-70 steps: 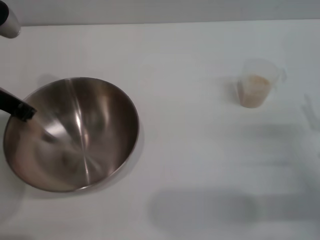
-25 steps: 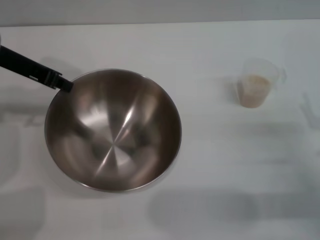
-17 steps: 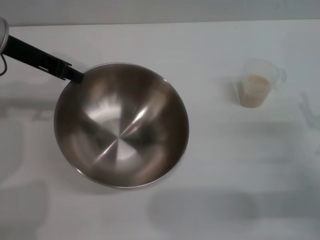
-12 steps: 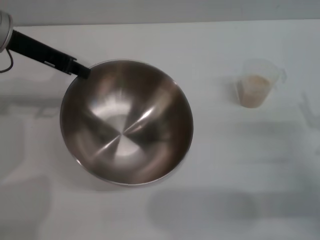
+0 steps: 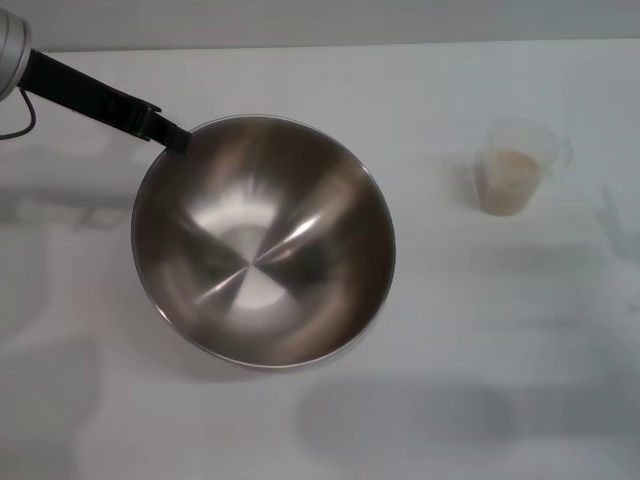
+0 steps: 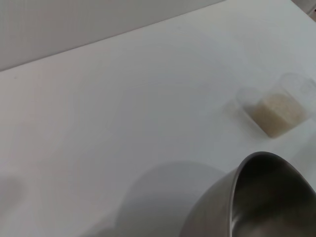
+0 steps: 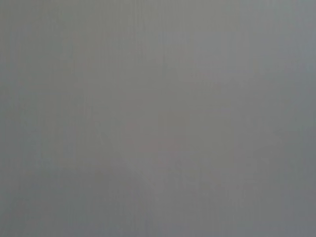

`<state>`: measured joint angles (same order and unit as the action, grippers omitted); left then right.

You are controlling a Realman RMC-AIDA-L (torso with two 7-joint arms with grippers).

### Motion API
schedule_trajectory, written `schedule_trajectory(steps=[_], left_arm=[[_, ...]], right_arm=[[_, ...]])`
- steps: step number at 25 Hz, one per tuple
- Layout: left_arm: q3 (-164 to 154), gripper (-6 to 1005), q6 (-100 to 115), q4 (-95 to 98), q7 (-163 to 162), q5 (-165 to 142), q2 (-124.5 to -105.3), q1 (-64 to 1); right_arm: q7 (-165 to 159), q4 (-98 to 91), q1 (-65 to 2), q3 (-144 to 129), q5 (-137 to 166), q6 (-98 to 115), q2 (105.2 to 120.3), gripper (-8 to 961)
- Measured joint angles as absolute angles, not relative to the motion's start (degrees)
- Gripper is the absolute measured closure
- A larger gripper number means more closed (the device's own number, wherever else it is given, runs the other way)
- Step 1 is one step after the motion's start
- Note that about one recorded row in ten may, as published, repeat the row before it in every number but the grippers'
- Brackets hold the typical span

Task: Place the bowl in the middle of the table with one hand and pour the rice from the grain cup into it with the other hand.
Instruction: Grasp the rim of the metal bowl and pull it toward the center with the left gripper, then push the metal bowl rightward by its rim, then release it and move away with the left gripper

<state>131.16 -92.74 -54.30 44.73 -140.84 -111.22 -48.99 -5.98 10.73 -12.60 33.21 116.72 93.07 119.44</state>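
Note:
The steel bowl is left of the middle of the white table. My left gripper reaches in from the far left, its dark finger clamped on the bowl's far left rim. The bowl's edge also shows in the left wrist view. The clear grain cup stands upright at the far right, about half full of beige rice. It also shows in the left wrist view. My right gripper is out of view; its wrist view shows only flat grey.
The table's far edge meets a grey wall. Soft shadows lie on the table at the front and the left.
My left gripper has carried the bowl from the left side rightward and a little farther back, toward the table's middle. The cup has not moved.

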Motion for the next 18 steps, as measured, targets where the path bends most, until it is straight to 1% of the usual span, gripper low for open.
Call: schedule_trajectory(steps=[3, 9, 13, 14, 16, 18], left_arm=[[131.4, 966, -92.9, -52.1, 44.6, -140.3, -110.5, -50.0], [132.4, 967, -93.0, -49.8, 44.8, -140.1, -109.83, -51.0], [132.8, 967, -93.0, -46.5, 45.5, -137.8, -108.18, -51.8], [132.8, 967, -93.0, -46.5, 45.5, -137.8, -108.18, -51.8], [132.8, 967, -92.8, -45.3, 45.8, -136.5, -107.38, -51.8], [132.8, 967, -92.8, -45.1, 46.1, -135.6, -107.06, -51.8]], right_arm=[[-6.0, 10.7, -12.4, 33.2, 116.7, 93.1, 119.44, 191], [-6.0, 10.7, -12.2, 33.1, 116.7, 93.4, 119.44, 192], [-6.0, 10.7, -12.1, 33.1, 116.7, 93.5, 119.44, 192], [-6.0, 10.7, -12.1, 33.0, 116.7, 93.5, 119.44, 193], [-6.0, 10.7, -12.1, 32.7, 116.7, 93.4, 119.44, 193], [-6.0, 10.7, -12.1, 32.5, 116.7, 93.4, 119.44, 193]])
